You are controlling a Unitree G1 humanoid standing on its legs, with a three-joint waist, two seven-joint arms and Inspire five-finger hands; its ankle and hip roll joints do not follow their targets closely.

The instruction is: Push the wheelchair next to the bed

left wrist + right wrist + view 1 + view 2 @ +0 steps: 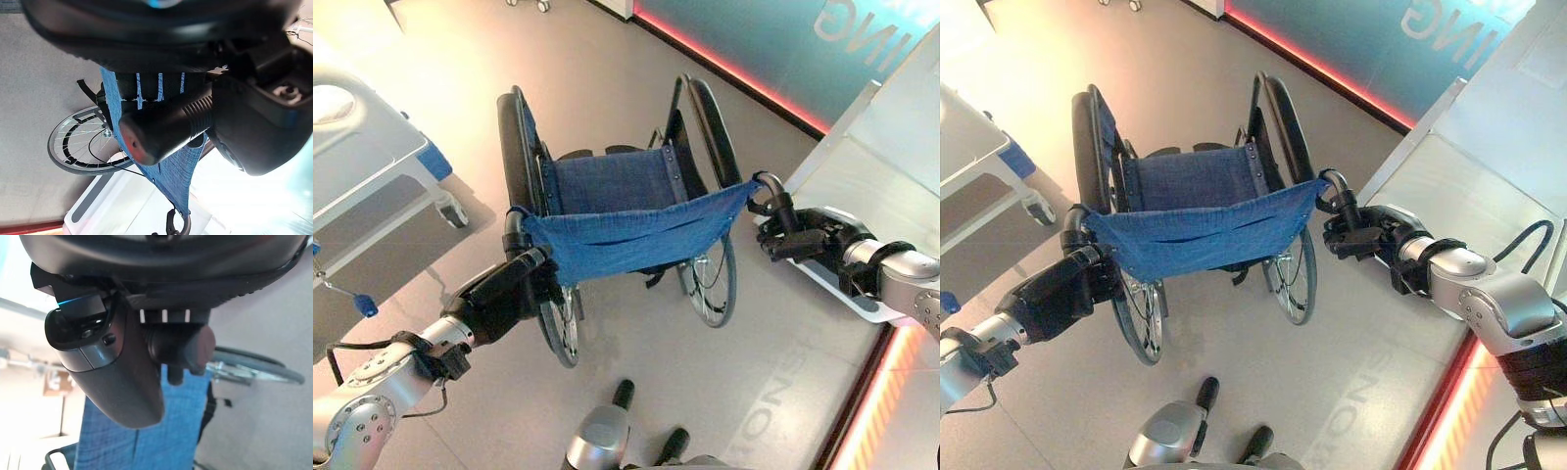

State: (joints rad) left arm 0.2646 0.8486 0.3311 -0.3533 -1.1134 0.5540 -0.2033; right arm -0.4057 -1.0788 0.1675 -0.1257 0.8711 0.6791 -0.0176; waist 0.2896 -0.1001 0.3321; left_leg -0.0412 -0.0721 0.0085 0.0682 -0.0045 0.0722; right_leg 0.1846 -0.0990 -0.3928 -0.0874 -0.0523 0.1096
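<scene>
left hand (509, 289) near-left, fingers curled round left push handle (161, 131) | right hand (1363, 235) right, clamped on right push handle (1334, 186) | wheelchair (617, 211) centre floor, blue cloth back toward robot, 2 large wheels | bed (362, 162) far-left, well apart from wheelchair | white platform (891, 147) right
</scene>
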